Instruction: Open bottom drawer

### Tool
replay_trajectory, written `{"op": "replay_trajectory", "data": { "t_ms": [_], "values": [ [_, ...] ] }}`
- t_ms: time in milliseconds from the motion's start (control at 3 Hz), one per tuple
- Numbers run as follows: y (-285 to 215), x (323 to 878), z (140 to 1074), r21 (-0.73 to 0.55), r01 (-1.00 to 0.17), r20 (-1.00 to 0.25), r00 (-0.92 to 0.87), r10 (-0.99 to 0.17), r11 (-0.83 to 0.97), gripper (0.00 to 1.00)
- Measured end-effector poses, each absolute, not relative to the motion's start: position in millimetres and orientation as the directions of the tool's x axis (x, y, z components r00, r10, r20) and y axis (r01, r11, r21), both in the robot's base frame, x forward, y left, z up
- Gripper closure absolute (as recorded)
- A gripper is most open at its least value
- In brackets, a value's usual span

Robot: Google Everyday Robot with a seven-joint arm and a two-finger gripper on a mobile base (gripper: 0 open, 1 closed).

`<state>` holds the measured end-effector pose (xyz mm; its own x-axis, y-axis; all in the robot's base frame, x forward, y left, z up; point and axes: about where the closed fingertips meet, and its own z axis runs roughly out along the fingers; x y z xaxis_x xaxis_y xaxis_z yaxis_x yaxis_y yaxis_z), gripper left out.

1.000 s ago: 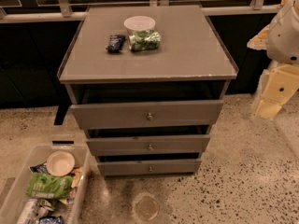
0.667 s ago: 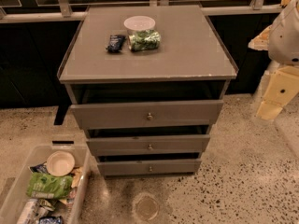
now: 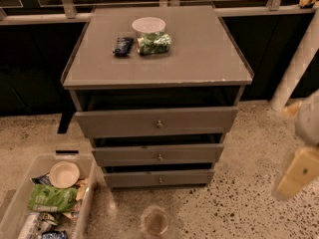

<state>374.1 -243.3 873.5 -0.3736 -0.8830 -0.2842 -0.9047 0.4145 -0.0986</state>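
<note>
Although the bottom drawer (image 3: 134,179) sits lowest in the cabinet (image 3: 199,59), its front reads as all but closed, with only a thin dark gap above it, so I judge the task as not yet begun. Its knob (image 3: 160,180) is bare, with nothing touching it. The gripper (image 3: 298,176) hangs at the right edge of the view, above the floor and well apart from the cabinet. It shows as a pale blur, and it is wide open. What is left is nearly everything: reach the knob, take hold, and pull the front out toward the camera.

The middle drawer (image 3: 124,155) and top drawer (image 3: 114,122) stand above it, each with its own knob, so picking the lowest one matters. On the cabinet top lie a tub (image 3: 148,25), a green bag (image 3: 154,43) and a dark packet (image 3: 123,46). A bin (image 3: 88,193) stands on the floor to the left, near the cabinet's corner. It holds a bowl (image 3: 64,174) and packets but seems clear of the drawer's path. A round patch (image 3: 155,221) lies on the floor just in front, possibly a stain.
</note>
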Motion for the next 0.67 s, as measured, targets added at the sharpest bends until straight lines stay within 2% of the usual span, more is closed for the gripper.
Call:
{"op": "replay_trajectory", "data": {
  "t_ms": [667],
  "values": [
    [-241, 332, 722, -0.041, -0.885, -0.188, -0.45, -0.873, 0.464, 0.0]
  ]
}}
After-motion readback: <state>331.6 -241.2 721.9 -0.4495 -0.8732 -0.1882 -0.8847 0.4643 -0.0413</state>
